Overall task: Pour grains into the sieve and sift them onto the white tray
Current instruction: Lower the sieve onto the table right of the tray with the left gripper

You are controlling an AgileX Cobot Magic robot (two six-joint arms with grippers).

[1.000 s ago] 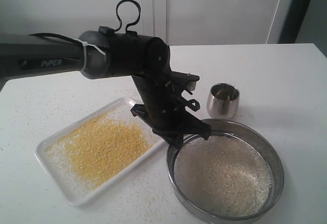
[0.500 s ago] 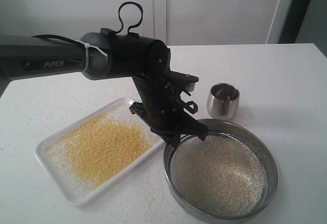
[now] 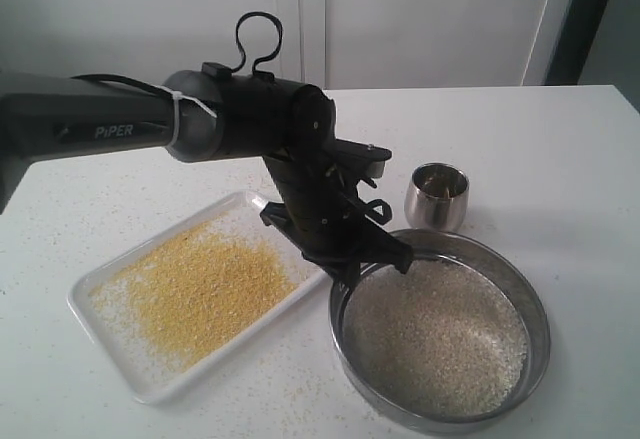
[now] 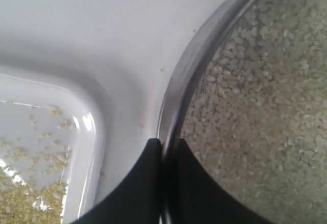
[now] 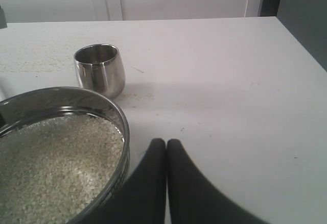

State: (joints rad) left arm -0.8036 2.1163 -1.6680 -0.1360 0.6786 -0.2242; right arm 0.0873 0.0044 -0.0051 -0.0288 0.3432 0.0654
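The sieve [image 3: 472, 249] sits on the table just right of the white tray [image 3: 105, 344], apart from it. Whitish rice-like grains [image 3: 435, 337] fill its mesh. Yellow granules [image 3: 205, 289] lie spread over the tray. My left gripper [image 3: 350, 271] is shut on the sieve's rim nearest the tray, one finger inside the wall and one outside. The left wrist view shows that grip [image 4: 166, 143] on the steel rim [image 4: 194, 66], with the tray's corner [image 4: 94, 132] beside it. My right gripper [image 5: 166, 143] is shut on nothing, well above bare table beside the sieve [image 5: 120, 117].
A small rounded steel cup [image 3: 437, 197] stands upright behind the sieve, also visible as the cup [image 5: 100, 70] in the right wrist view. Stray yellow granules dot the table around the tray. The table's back edge meets a white wall.
The sieve, held by my left gripper, slid a little to the left half a second ago and has now moved back right. The tray and cup have stayed put.
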